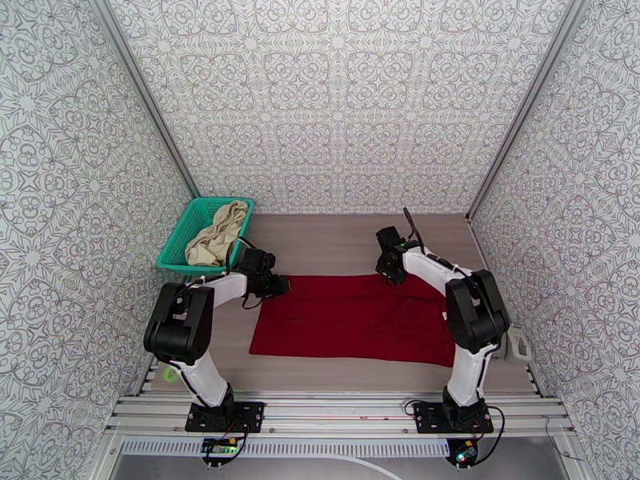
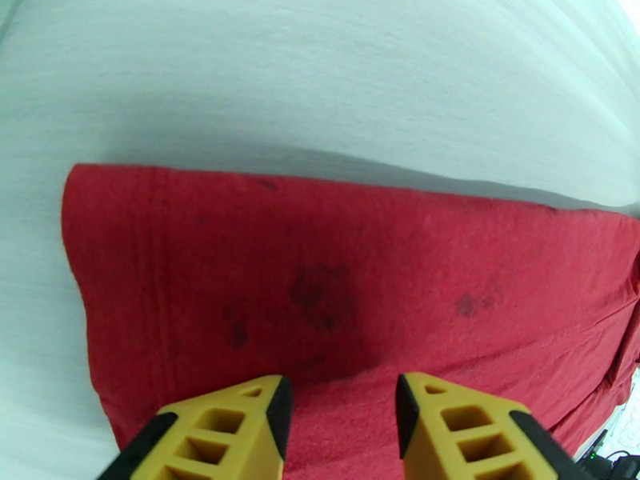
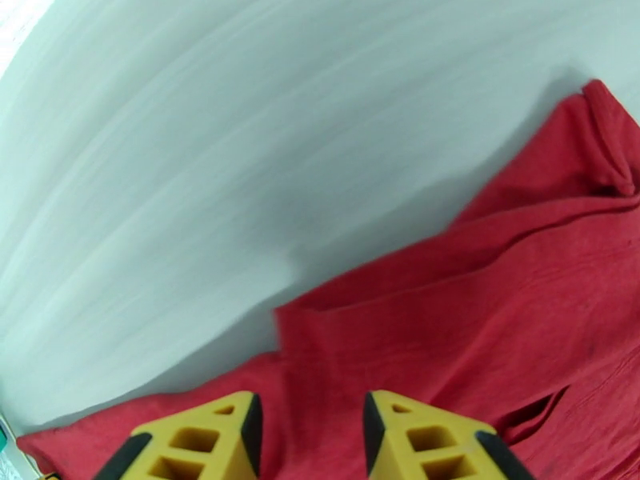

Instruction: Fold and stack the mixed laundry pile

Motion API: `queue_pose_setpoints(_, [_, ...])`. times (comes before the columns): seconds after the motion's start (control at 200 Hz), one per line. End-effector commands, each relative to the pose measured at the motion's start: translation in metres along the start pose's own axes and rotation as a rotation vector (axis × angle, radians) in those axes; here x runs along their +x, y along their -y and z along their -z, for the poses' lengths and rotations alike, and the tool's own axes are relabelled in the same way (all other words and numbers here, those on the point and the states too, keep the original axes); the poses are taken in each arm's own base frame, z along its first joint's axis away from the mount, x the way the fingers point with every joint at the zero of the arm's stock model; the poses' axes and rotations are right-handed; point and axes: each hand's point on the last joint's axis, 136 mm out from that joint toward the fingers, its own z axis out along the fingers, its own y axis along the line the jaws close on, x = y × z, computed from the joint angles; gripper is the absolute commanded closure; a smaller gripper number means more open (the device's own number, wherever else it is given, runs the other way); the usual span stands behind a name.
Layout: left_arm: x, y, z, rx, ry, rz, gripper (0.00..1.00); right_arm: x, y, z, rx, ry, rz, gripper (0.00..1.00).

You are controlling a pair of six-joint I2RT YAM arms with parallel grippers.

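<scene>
A dark red shirt (image 1: 356, 318) lies folded into a long rectangle across the middle of the table. My left gripper (image 1: 282, 286) hovers at its far left corner. In the left wrist view the yellow fingers (image 2: 240, 434) stand apart over the flat red shirt (image 2: 336, 298), holding nothing. My right gripper (image 1: 392, 274) is at the shirt's far right edge. Its fingers (image 3: 424, 438) are parted above rumpled folds of the red shirt (image 3: 496, 314), empty. The cream-beige garment (image 1: 214, 234) lies bunched in the basket.
A teal mesh basket (image 1: 184, 226) stands at the back left, close behind my left arm. Patterned walls close in the table on three sides. Bare tabletop lies behind the shirt (image 1: 336, 242). A small white object (image 1: 516, 346) sits by the right arm.
</scene>
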Motion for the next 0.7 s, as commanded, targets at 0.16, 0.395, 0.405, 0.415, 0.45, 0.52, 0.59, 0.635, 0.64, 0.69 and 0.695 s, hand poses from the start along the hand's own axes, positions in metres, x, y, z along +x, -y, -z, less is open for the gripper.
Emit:
queue_pose_setpoints(0.16, [0.036, -0.031, -0.013, -0.089, -0.112, 0.049, 0.57, 0.018, 0.013, -0.021, 0.096, -0.061, 0.059, 0.71])
queue_pose_setpoints(0.395, [0.037, -0.031, -0.012, -0.09, -0.112, 0.044, 0.57, 0.01, 0.025, -0.006, 0.124, -0.005, 0.053, 0.92])
queue_pose_setpoints(0.405, [0.037, -0.031, -0.012, -0.089, -0.112, 0.045, 0.57, 0.01, 0.025, -0.005, 0.125, -0.003, 0.051, 0.92])
queue_pose_setpoints(0.415, [0.037, -0.031, -0.012, -0.089, -0.112, 0.045, 0.57, 0.009, 0.025, -0.003, 0.124, 0.0, 0.052, 0.93])
queue_pose_setpoints(0.45, [0.037, -0.032, -0.012, -0.088, -0.112, 0.046, 0.57, 0.007, 0.026, 0.001, 0.12, 0.011, 0.046, 0.94])
queue_pose_setpoints(0.52, [0.037, -0.032, -0.013, -0.087, -0.112, 0.047, 0.57, 0.006, 0.028, 0.008, 0.113, 0.025, 0.036, 1.0])
queue_pose_setpoints(0.59, [0.036, -0.031, -0.013, -0.086, -0.109, 0.047, 0.57, 0.007, 0.03, 0.014, 0.098, 0.035, 0.014, 1.0])
queue_pose_setpoints(0.635, [0.036, -0.031, -0.013, -0.085, -0.11, 0.048, 0.57, 0.009, 0.033, 0.018, 0.083, 0.04, -0.009, 1.0])
queue_pose_setpoints(0.64, [0.036, -0.031, -0.013, -0.085, -0.11, 0.048, 0.57, 0.009, 0.033, 0.018, 0.08, 0.04, -0.011, 1.0])
queue_pose_setpoints(0.69, [0.036, -0.031, -0.013, -0.084, -0.11, 0.048, 0.57, 0.012, 0.035, 0.022, 0.058, 0.044, -0.042, 1.0])
queue_pose_setpoints(0.695, [0.036, -0.031, -0.013, -0.083, -0.11, 0.047, 0.57, 0.013, 0.036, 0.022, 0.057, 0.044, -0.044, 1.0])
